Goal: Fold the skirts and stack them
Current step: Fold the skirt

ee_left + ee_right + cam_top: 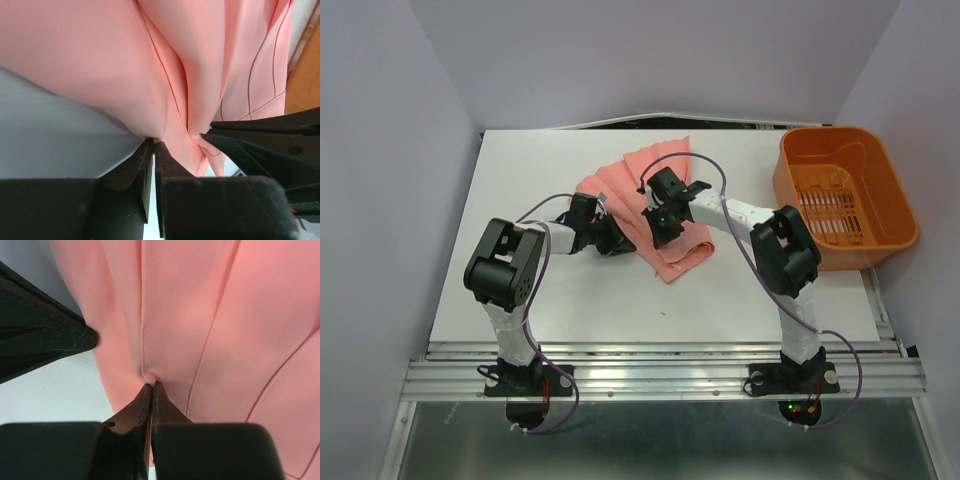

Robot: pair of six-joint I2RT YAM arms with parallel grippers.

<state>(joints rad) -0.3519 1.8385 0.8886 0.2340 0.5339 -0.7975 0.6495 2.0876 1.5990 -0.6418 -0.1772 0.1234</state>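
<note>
Pinching a fold of the salmon-pink skirt [100,60], the left jaws are seen pressed together on cloth at their tips. The right jaws, just beside them, are likewise pressed together on a pleat seam. Beyond both pairs of tips the pleated fabric is spread away in a fan, while a narrower folded strip [682,252] is laid on the near side of the right jaws. Below the cloth the white tabletop [620,310] is exposed, and an orange basket [845,200] is set well apart, outboard of the right jaws. Whether one skirt or several are gathered here cannot be told. The step in hand is judged to be a fold in progress, with no stack yet formed. The next move is judged to call for both pinched points to be let go about where they are now.
</note>
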